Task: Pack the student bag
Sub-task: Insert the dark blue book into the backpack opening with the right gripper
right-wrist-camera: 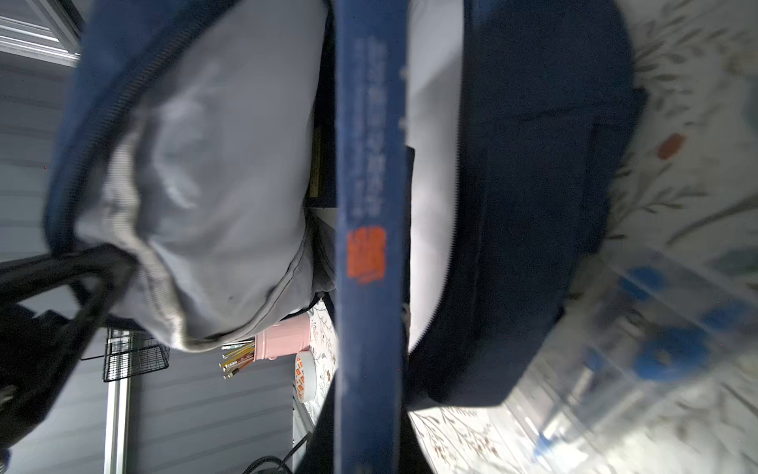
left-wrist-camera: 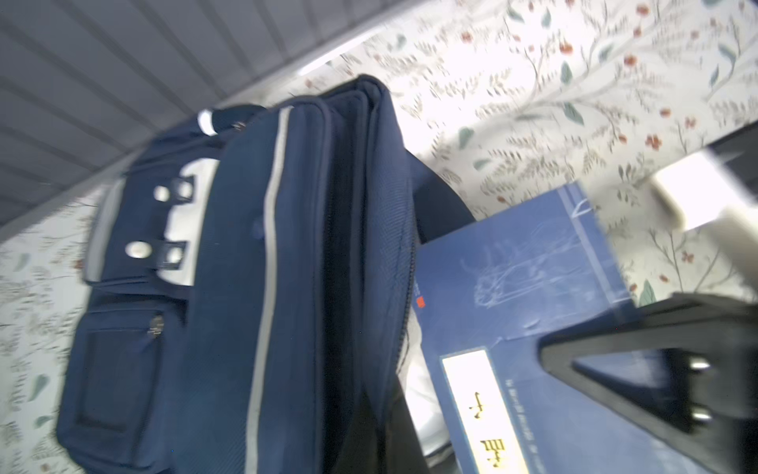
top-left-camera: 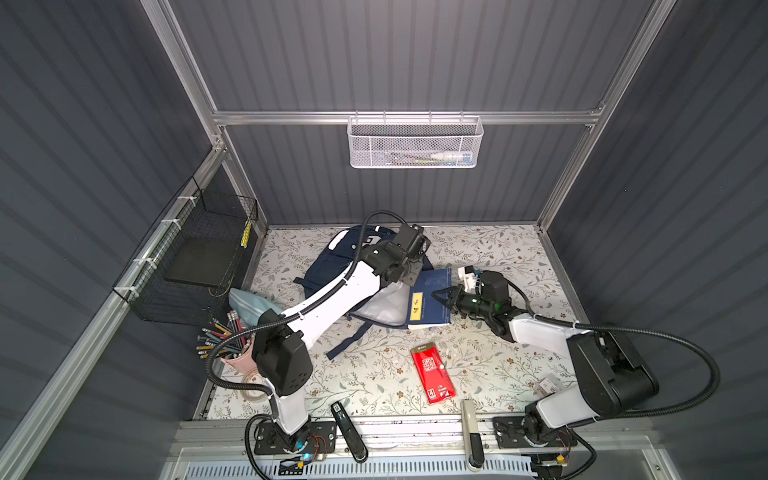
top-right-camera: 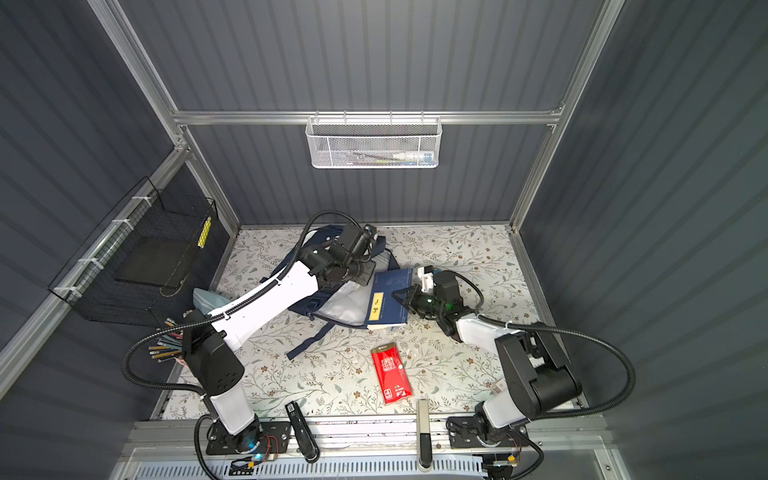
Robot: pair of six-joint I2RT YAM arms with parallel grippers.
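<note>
**Student bag** [top-left-camera: 328,266] [top-right-camera: 301,306]: navy, lying on the floral counter [top-left-camera: 498,374], about 11 o'clock from the counter's centre in both top views. Its long axis runs roughly from 11 o'clock to 5 o'clock. The pocketed front with its white patches and pale stripe [left-wrist-camera: 229,287] lies toward 11 o'clock. The open mouth, showing the grey lining [top-left-camera: 386,307] [right-wrist-camera: 213,164], is turned toward 4 o'clock. The shoulder straps [top-left-camera: 347,343] trail across the counter toward 7 o'clock.

**Left end effector** [top-left-camera: 409,274] [top-right-camera: 363,276]: clenched on the upper rim of the bag's mouth and holding it raised. One of its black fingers appears at that rim in the right wrist view.

**Book** [top-left-camera: 432,299] [top-right-camera: 390,299] [left-wrist-camera: 533,287]: blue with a yellow label, at the bag's 4 o'clock. Its inner edge lies over the lining inside the mouth. The right wrist view shows it edge-on [right-wrist-camera: 369,205], between the lining and the bag's navy outer cloth.

**Right end effector** [top-left-camera: 442,297] [top-right-camera: 401,297]: at the book's 3 o'clock, grasping the book's outer edge.

**Surroundings:**
- A red packet [top-left-camera: 432,372] lies flat at the bag's 5 o'clock, well apart from it.
- A light-blue pouch [top-left-camera: 245,303] sits at 9 o'clock.
- A pink pencil cup [top-left-camera: 239,357], standing upright, sits at 8 o'clock, just beside the pouch.
- A black wire basket [top-left-camera: 191,266] hangs on the wall at 9 o'clock.
</note>
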